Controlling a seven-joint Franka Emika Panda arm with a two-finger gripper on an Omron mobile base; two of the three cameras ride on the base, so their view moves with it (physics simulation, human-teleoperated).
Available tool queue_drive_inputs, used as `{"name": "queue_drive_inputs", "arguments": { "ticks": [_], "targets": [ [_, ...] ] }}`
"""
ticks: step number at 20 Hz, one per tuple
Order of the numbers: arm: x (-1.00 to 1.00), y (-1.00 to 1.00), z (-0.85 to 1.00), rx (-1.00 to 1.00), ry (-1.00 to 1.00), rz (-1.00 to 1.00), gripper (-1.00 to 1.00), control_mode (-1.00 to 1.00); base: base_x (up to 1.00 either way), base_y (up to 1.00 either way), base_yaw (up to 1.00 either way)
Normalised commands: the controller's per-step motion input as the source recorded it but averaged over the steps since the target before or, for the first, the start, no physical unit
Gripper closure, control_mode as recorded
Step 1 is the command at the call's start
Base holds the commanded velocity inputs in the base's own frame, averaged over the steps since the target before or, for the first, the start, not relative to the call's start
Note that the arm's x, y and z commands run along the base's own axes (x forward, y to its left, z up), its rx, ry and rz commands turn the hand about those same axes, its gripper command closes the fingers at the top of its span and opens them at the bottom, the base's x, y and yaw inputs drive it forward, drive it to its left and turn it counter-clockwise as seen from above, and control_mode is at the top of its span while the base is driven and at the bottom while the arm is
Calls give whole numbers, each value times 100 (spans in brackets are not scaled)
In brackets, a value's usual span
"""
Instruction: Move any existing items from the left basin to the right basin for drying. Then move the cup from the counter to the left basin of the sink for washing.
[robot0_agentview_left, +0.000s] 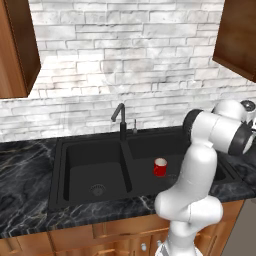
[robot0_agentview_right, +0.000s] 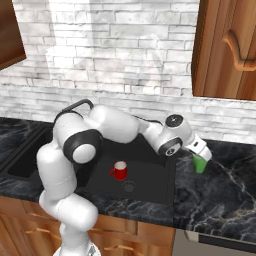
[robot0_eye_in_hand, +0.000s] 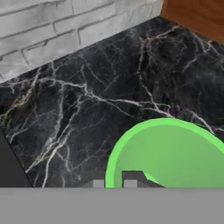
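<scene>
Two cups matter here, and they sit well apart. One, the red cup (robot0_agentview_left: 160, 167), stands upright in the right basin (robot0_agentview_left: 150, 155) of the sink (robot0_agentview_left: 60, 165), near the drain, which looks like the drying half of the job already done; the left basin (robot0_agentview_left: 95, 170) holds nothing but its own drain. Its partner, the green cup (robot0_agentview_right: 200, 164), stands on the black marble tabletop (robot0_agentview_right: 225, 195) to the right of the sink, close to the brick wall. Reaching out over it is the arm, with the jaws (robot0_eye_in_hand: 114, 180) drawn nearly together on the cup's rim: in the hand view one fingertip sits inside the green mouth and the other just outside it, so the wall of the cup is pinched between them. Gripping by the rim makes sense for a small tapered cup with no handle. My guess is that the next move is a lift and a carry leftward, over the ridge, to the left basin
</scene>
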Motion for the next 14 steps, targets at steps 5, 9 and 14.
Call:
{"name": "queue_drive_inputs", "arguments": {
  "ticks": [5, 9, 14],
  "targets": [
    [-29, 67, 54, -3, -19, -17, 100, -100, 0, 0, 0],
    [-32, 66, 35, 0, -6, -15, 100, -100, 0, 0, 0],
    [-13, 64, 46, 0, 0, -11, 100, -100, 0, 0, 0]
  ]
}}
